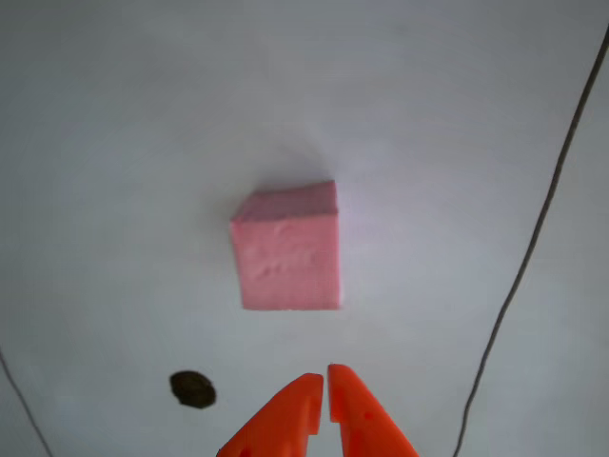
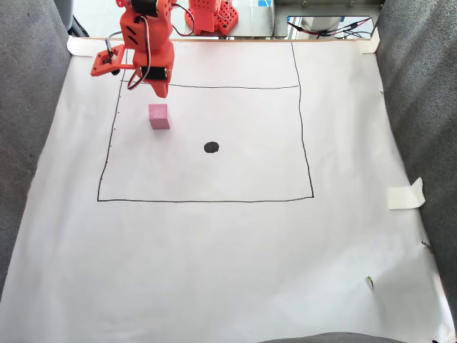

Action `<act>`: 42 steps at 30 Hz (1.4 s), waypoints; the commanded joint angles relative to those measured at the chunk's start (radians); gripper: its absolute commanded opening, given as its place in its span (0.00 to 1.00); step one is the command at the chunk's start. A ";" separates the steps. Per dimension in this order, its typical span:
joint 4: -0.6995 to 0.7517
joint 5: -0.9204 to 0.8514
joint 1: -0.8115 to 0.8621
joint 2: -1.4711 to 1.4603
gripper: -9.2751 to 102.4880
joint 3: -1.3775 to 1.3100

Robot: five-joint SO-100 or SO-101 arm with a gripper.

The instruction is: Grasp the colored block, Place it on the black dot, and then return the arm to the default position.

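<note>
Sitting just beyond the clenched, empty tool (image 1: 326, 381), the pink cube (image 1: 287, 249) rests untouched.

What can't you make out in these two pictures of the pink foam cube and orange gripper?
- Orange plastic gripper in the other view: the bottom edge cuts off all but the fingertips.
- Pink foam cube: its far and under faces are hidden by its own body.
- Black ink dot in the fixed view: too small for edge detail.

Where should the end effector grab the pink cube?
Grip the cube across its two opposite side faces, coming straight down from above. It sits flat and free on the paper, and the end effector is nearly closed, so it must open wider first.
</note>
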 commanded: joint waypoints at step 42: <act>0.101 -0.181 0.048 -0.038 0.29 -0.052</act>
